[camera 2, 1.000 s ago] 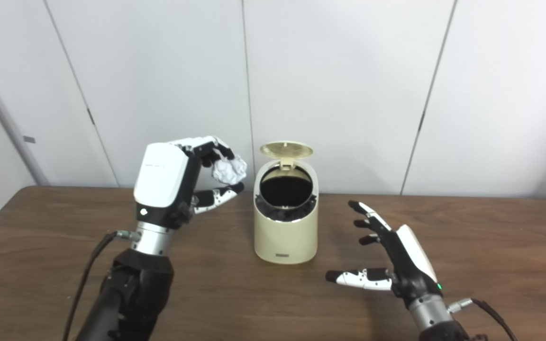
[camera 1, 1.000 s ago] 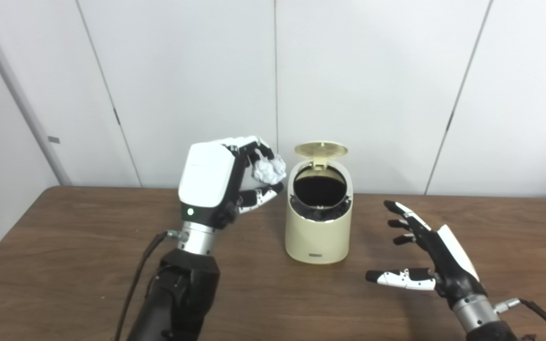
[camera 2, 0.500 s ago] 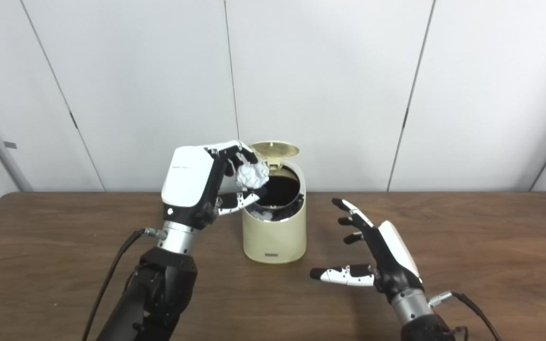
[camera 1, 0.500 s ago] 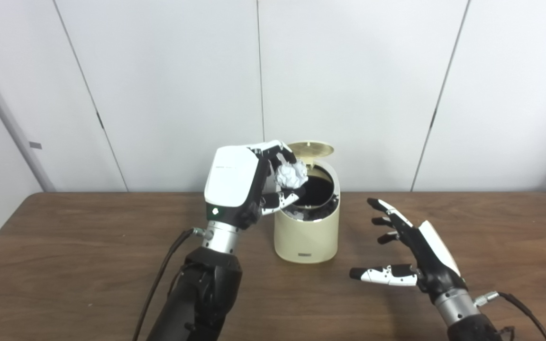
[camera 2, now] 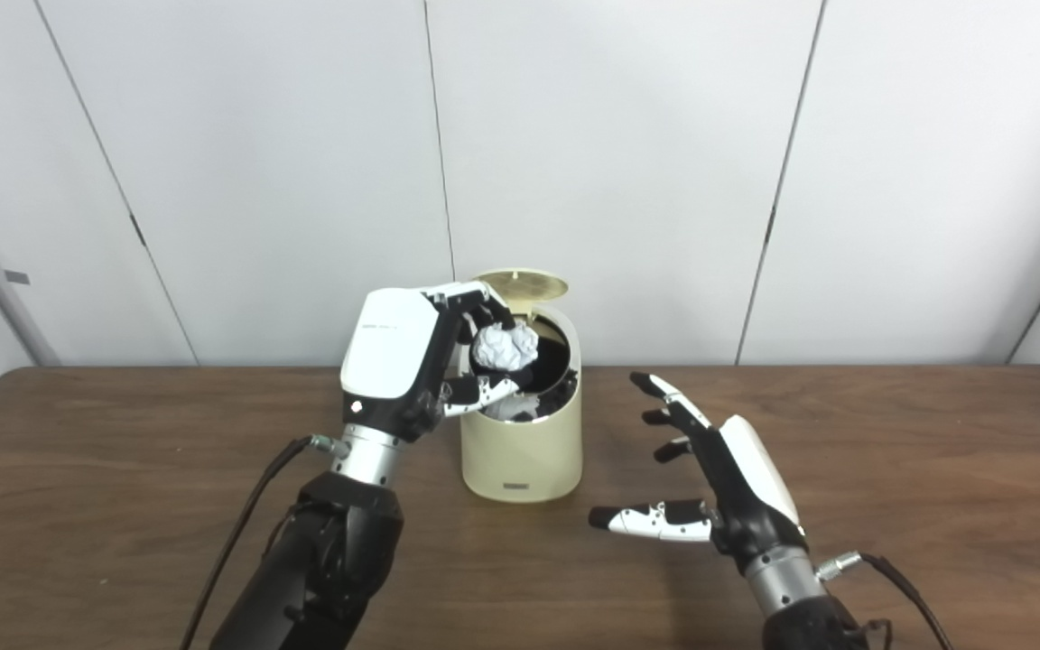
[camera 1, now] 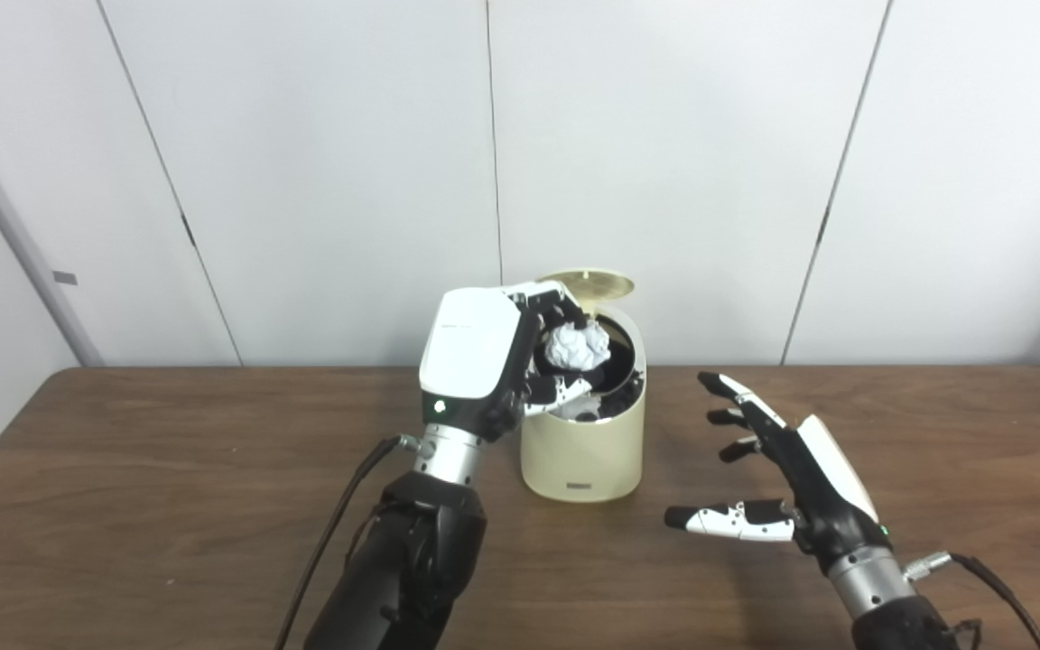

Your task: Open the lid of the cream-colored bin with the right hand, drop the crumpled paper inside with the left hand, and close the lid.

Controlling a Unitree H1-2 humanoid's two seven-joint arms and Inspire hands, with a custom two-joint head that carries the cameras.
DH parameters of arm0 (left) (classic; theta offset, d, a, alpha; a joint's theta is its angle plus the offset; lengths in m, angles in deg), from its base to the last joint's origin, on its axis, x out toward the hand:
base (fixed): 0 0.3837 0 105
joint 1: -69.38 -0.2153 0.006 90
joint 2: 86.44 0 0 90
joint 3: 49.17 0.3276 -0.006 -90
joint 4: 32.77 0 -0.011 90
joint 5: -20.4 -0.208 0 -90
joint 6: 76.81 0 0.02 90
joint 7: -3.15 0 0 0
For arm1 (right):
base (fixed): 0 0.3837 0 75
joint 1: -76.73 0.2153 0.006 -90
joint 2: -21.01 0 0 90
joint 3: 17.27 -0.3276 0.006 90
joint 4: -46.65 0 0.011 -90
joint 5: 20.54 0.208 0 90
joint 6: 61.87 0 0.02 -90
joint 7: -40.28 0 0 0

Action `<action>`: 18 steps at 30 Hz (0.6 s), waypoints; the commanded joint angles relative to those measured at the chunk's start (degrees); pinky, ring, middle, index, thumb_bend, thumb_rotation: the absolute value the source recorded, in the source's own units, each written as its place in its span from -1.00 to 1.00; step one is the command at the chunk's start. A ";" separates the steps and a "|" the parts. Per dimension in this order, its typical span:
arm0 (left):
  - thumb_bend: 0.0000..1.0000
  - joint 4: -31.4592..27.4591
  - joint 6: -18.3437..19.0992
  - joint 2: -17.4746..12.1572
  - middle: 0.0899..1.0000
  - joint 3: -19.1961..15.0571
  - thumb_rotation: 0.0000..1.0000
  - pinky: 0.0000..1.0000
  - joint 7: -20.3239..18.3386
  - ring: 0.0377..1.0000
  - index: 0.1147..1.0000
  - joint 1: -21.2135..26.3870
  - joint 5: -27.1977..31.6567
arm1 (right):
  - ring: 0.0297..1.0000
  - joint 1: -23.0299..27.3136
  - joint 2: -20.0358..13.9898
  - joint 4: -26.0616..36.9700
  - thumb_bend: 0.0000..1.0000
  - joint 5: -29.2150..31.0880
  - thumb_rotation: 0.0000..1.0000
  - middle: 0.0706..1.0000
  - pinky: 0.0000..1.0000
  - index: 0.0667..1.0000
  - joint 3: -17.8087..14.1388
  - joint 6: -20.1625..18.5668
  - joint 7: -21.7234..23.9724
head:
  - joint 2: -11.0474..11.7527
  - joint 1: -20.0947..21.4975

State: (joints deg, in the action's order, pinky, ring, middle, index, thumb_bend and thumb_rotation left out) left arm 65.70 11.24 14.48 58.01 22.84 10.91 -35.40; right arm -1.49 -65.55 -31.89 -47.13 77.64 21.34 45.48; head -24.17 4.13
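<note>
The left robot hand (camera 1: 477, 361) hides the bin's (camera 1: 583, 451) left rim. The bin's depths are too dark to read. Both arms leave the bottom edge.

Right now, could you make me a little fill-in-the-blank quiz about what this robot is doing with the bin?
1. The lid of the bin stands ____.
2. The left hand holds a ball of crumpled ____ above the bin's mouth.
3. The right hand holds ____, its fingers spread beside the bin.
4. The bin stands on a ____ table.

Missing words: open; paper; nothing; wooden
</note>
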 commanded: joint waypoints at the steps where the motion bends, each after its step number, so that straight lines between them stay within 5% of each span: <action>1: 0.05 0.26 -0.21 -0.51 -0.16 0.36 -1.00 -0.37 2.38 -0.27 -0.16 3.56 -1.52 | 0.61 1.85 0.20 2.21 0.55 -0.12 -0.50 0.79 0.23 0.76 -0.17 0.57 -1.03 | -0.05 0.12; 18: 0.04 9.30 3.43 -1.99 -0.23 3.59 -1.00 -0.27 9.74 -0.18 -0.07 8.16 -6.54 | 0.64 1.25 -0.13 2.86 0.53 0.87 -0.45 0.80 0.38 0.76 -0.87 0.50 -0.72 | -0.38 0.42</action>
State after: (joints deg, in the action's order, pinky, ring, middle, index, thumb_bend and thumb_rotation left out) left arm 75.77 14.55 12.68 61.60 30.25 15.56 -41.62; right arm -1.58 -65.43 -31.12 -46.83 77.36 21.32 45.50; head -24.52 4.48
